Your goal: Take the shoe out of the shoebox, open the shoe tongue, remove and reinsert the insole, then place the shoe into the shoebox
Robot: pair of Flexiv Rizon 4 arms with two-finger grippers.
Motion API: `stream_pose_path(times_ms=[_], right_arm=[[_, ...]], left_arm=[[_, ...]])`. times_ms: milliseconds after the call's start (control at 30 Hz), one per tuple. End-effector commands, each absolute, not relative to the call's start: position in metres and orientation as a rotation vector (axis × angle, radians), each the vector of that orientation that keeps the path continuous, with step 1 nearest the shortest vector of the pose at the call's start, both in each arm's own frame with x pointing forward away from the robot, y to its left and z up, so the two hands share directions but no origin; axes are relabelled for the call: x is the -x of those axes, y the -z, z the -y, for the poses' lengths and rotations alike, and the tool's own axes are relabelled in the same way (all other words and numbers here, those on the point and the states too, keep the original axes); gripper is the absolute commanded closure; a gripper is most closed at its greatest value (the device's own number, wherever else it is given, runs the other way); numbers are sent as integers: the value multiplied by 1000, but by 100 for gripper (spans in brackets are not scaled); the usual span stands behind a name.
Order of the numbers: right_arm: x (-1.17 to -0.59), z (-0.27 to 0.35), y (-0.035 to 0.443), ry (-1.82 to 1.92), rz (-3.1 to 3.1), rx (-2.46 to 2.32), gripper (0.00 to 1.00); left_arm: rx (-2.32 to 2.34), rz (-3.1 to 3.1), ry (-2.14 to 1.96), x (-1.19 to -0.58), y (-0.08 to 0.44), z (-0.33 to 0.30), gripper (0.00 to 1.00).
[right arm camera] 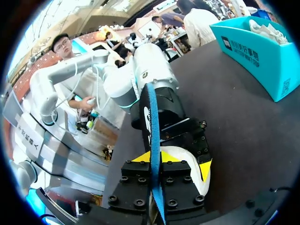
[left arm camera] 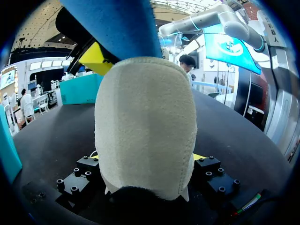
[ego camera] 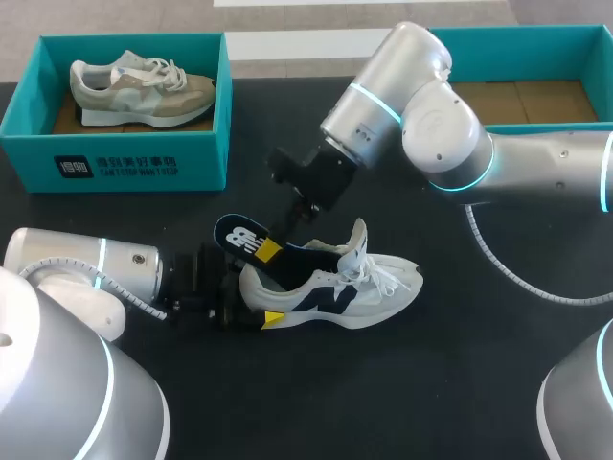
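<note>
A white shoe [ego camera: 335,287] with a navy letter lies on its sole in the middle of the black table. My left gripper [ego camera: 251,301] is shut on its heel from the left, and that heel [left arm camera: 145,126] fills the space between the fingers in the left wrist view. A dark blue insole [ego camera: 238,235] sticks up and back out of the shoe's opening. My right gripper [ego camera: 272,251] is shut on the insole from above. The right wrist view shows the insole [right arm camera: 151,117] edge-on between its yellow tips [right arm camera: 154,159], with the shoe [right arm camera: 190,161] just beyond.
A teal shoebox [ego camera: 115,144] at the back left holds a beige shoe [ego camera: 139,88]. A second open teal box [ego camera: 536,43] with a cardboard floor stands at the back right, behind my right arm.
</note>
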State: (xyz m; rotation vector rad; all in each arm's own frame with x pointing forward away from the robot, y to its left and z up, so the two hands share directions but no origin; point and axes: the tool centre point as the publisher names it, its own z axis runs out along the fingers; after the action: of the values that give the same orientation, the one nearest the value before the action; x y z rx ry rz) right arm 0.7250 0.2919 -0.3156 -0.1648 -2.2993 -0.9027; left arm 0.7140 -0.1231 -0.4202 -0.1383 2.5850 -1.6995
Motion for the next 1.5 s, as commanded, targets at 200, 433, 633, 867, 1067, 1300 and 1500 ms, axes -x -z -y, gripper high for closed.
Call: stream_pose_path(times_ms=[200, 433, 633, 867, 1067, 1300, 1500], right_arm=[[-732, -303, 288, 984, 2218, 126, 100], [-745, -315, 242, 1202, 2135, 207, 100], [-756, -336, 208, 1452, 2111, 235, 100], [-760, -341, 197, 1461, 2119, 195, 100], [-760, -341, 197, 1461, 2119, 195, 100], [-767, -338, 175, 1574, 2052, 291, 100], [-773, -326, 138, 1686, 1890, 392, 100]], left_arm=[[139, -2587, 1697, -713, 425, 124, 100], [139, -2587, 1697, -713, 425, 124, 100], [139, -2587, 1697, -713, 425, 124, 100], [139, -2587, 1697, -713, 425, 124, 100], [139, -2587, 1697, -713, 425, 124, 100], [139, -2587, 1697, -713, 425, 124, 100], [139, -2587, 1697, -713, 425, 124, 100]])
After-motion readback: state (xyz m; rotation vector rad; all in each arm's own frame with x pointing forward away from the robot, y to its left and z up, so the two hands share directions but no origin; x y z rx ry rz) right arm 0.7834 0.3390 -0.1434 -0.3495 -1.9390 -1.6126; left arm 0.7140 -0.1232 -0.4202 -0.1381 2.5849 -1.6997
